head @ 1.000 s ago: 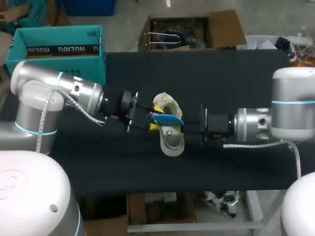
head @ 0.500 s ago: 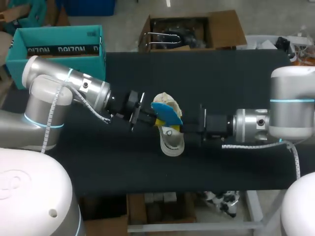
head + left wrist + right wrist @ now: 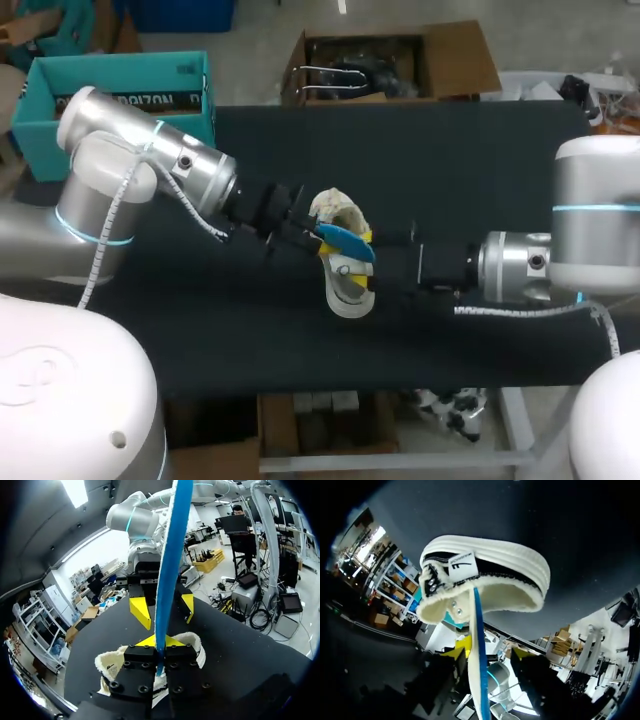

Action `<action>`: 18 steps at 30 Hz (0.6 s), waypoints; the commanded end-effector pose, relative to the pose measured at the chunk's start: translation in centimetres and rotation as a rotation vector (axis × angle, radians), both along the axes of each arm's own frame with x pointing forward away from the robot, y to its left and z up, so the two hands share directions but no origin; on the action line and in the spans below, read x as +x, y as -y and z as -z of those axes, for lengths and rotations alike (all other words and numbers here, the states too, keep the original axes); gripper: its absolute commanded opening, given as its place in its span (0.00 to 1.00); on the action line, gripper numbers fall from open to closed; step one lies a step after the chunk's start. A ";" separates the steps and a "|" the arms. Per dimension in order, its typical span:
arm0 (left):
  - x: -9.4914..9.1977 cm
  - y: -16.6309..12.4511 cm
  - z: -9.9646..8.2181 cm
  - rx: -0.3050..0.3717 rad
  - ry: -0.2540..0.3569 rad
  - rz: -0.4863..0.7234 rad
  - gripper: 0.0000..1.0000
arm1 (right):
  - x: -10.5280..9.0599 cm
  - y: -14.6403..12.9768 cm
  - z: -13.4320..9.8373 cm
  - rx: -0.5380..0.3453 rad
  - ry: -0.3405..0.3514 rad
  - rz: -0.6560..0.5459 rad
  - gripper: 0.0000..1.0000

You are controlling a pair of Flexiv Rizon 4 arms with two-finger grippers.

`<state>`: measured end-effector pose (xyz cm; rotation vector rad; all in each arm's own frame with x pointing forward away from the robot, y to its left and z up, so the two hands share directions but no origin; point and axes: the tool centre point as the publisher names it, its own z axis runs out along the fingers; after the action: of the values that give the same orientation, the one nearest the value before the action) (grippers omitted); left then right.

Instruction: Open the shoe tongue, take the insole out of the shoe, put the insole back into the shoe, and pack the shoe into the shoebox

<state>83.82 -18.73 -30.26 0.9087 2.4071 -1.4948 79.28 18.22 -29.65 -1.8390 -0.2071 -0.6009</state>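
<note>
Currently left fingers (image 3: pixel 172 641) pinch the insole (image 3: pixel 170 565) on edge above the shoe (image 3: pixel 112 662), likely aligning it for reinsertion, while right fingers (image 3: pixel 141 612) stand spread, gripping nothing.

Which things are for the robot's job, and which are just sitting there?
For the job:
the shoe
the blue insole, pinched in the left pincer
the right pincer, open around the insole

Just there:
the teal shoebox
the black table
</note>
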 end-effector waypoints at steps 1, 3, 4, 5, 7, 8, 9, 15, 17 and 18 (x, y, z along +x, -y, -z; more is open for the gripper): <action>0.3 0.2 -0.5 0.029 0.012 0.035 0.00 | -1.4 0.7 -0.5 -0.020 0.009 0.048 0.53; 0.4 0.2 -0.5 0.039 0.024 0.042 0.00 | -1.4 0.7 -0.5 -0.020 0.011 0.053 0.50; 0.4 0.2 -0.2 0.043 0.026 0.046 0.00 | -1.3 0.7 -0.5 -0.025 0.012 0.057 0.49; 0.3 0.2 0.0 0.047 0.027 0.051 0.00 | -1.2 0.7 -0.5 -0.028 0.010 0.059 0.47; 0.1 0.3 0.5 0.056 0.034 0.059 0.00 | -0.9 0.6 -0.4 -0.036 0.007 0.060 0.44; 0.1 0.4 0.7 0.058 0.036 0.064 0.00 | -0.7 0.6 -0.3 -0.037 0.006 0.060 0.44; 0.0 0.4 1.0 0.066 0.043 0.068 0.00 | -0.6 0.6 -0.3 -0.038 0.006 0.060 0.44; 0.1 0.5 2.1 0.077 0.058 0.072 0.00 | 0.3 0.6 0.1 -0.042 0.009 0.055 0.42; 0.2 0.5 2.3 0.079 0.064 0.067 0.00 | 0.5 0.5 0.2 -0.047 0.011 0.054 0.41; 0.3 0.4 2.5 0.079 0.064 0.067 0.00 | 0.6 0.5 0.3 -0.049 0.012 0.054 0.40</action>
<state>84.01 -18.99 -32.14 1.0494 2.4345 -1.3698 79.42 17.30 -29.62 -1.8936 -0.1792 -0.6547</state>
